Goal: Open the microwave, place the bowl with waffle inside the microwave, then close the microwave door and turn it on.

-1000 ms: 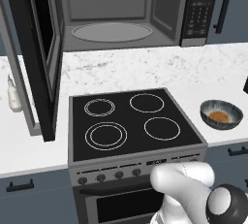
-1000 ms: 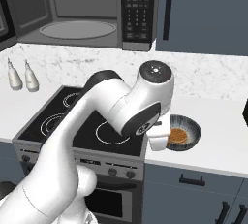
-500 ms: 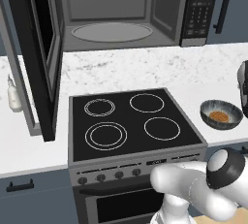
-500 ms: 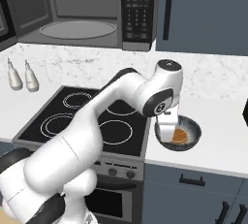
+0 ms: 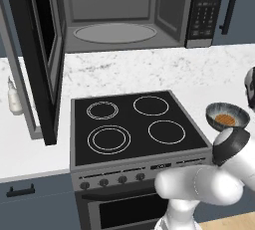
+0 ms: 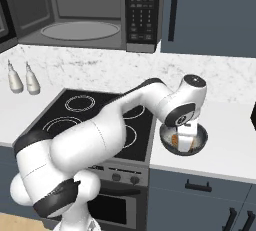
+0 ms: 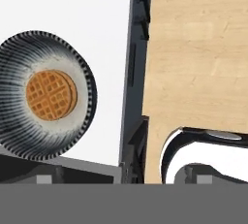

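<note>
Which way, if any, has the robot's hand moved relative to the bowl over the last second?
Yes. In the right base view the hand has moved a little rightward from the bowl's left rim to in front of the bowl, jaws open.

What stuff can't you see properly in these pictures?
- Bowl: right base view, the gripper hangs in front, covering most of the waffle.
- Microwave door: left base view, its top is cut off by the picture's edge.
- Microwave keypad: too small to read any button.
</note>
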Tool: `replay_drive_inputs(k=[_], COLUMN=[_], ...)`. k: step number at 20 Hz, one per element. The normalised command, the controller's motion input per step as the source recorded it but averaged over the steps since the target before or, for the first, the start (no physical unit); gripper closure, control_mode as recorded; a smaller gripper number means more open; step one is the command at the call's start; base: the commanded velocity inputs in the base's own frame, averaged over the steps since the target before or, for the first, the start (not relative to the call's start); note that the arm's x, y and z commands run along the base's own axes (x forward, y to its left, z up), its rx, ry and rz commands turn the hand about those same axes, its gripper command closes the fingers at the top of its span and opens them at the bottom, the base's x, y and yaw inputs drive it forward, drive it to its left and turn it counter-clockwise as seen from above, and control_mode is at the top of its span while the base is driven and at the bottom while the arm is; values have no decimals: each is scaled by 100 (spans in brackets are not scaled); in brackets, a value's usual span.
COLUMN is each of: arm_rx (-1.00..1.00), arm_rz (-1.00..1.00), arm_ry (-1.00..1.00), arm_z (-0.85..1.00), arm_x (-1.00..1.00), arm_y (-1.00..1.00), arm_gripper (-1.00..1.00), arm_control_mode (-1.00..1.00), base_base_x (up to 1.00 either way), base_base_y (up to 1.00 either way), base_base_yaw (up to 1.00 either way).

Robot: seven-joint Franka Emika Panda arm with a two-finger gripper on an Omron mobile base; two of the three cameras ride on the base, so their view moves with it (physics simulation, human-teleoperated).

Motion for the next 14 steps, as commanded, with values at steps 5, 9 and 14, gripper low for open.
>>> replay_drive_inputs(k=[5, 9, 14], arm_rx=[7, 5, 2], arm_rz=[0, 0, 0], arm_ry=[0, 0, 0], arm_z=[-49, -28, -40], arm_x=[17, 33, 29], arm_y=[-23, -1, 0], arm_gripper=[-100, -100, -100], arm_control_mode=[-100, -100, -100], base_base_x=[0, 0, 0], base_base_y=[0, 0, 0], base_base_yaw=[0, 0, 0])
